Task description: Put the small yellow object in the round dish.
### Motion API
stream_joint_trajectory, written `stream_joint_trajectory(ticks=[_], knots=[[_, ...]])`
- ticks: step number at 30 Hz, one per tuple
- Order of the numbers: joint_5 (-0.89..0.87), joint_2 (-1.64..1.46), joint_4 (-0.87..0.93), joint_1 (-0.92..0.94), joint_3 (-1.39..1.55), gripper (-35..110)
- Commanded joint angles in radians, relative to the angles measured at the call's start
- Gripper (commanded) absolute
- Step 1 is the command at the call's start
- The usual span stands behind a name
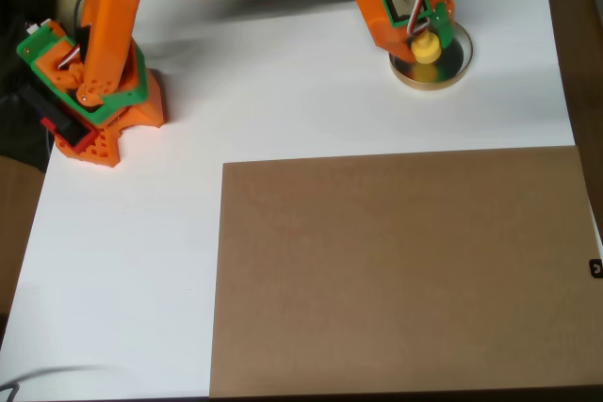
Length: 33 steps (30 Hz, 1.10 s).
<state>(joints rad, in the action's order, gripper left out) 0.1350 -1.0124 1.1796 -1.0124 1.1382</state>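
Fingers (426,42) clamped on small yellow object (425,47) over round dish (450,74), nr table's (122,261) far edge.

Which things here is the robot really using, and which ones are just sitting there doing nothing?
Using:
- small yellow object, at the gripper, over the dish
- round dish, top right of the overhead view

Just sitting there:
- brown board, flat on the white table

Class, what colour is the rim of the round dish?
Pale tan, seen best in the overhead view: round dish.
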Motion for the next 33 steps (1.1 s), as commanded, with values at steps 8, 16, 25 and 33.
stream_joint_trajectory(ticks=[8, 16, 25, 33], knots=[[0.012, -0.034, 0.041, -0.026, -0.106, 23], [0.069, -0.072, 0.167, 0.023, -0.213, 26], [0.275, -0.382, 0.215, 0.114, 0.055, 24], [0.38, -0.676, 0.161, 0.206, 0.457, 24]])
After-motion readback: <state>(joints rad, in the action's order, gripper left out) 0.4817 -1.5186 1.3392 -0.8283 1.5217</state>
